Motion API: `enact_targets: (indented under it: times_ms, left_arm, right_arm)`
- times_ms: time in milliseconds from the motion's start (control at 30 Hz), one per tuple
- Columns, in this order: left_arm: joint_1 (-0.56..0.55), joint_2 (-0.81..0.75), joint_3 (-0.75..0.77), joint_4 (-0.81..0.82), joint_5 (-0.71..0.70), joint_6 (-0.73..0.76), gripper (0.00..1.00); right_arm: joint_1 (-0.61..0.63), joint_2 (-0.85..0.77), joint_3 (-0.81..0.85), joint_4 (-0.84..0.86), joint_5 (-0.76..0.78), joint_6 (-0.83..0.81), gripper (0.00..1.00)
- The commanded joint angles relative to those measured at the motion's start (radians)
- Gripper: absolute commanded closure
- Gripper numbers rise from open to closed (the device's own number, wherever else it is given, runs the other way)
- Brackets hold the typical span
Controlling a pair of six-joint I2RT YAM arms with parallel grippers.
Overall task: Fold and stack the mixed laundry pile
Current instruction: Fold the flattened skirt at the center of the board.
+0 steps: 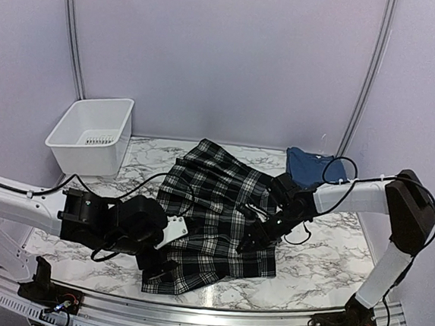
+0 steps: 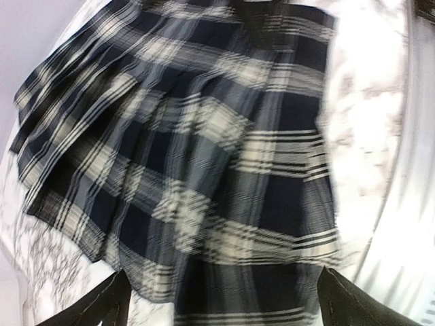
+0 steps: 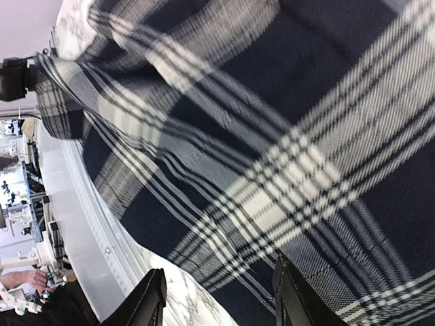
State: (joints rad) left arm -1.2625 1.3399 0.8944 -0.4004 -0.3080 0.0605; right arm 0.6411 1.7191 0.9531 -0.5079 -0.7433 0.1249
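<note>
The left end effector (image 2: 224, 278) is spread wide, and its two fingers hang over the near edge of the plaid garment (image 1: 213, 216) with nothing in them. I think it is there to grab that edge and lift it for a fold. The right end effector (image 3: 219, 268) sits low on the other side of the same cloth. Its fingers are partly apart and the cloth's edge runs between them, but I cannot tell if it is pinching or just resting. The plaid garment lies spread out in the middle of the marble tabletop (image 1: 324, 256), between the two arms, so both can reach a side. The navy t-shirt (image 1: 305, 167) waits at the back right, partly hidden by the right arm. A white bin (image 1: 90, 133) stands at the back left. Both wrist views are blurry, and the left arm covers the cloth's left edge in part
</note>
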Motion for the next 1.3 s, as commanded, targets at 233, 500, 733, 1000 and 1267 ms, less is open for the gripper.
enact_targets:
  times_ms: [233,500,733,1000,1267]
  left_arm:
    - [-0.171,0.349,0.137,0.035,-0.181,-0.046,0.01]
    - [-0.138,0.471,0.161,0.084,-0.304,-0.001,0.15]
    - [-0.072,0.457,0.189,0.074,-0.232,0.1,0.68]
    - [-0.078,0.281,0.262,-0.177,0.035,0.088,1.0]
    - [-0.106,0.145,0.32,-0.379,0.221,0.071,1.0]
  right_arm:
    - [-0.01,0.149,0.374,0.078,0.059,0.041,0.49]
    - [0.002,0.321,0.44,0.109,0.029,0.023,0.5]
    - [0.061,0.418,0.395,0.124,-0.007,-0.028,0.51]
    - [0.177,0.367,0.331,0.088,-0.06,-0.059,0.52]
    - [0.101,0.213,0.402,-0.039,-0.095,-0.113,0.48]
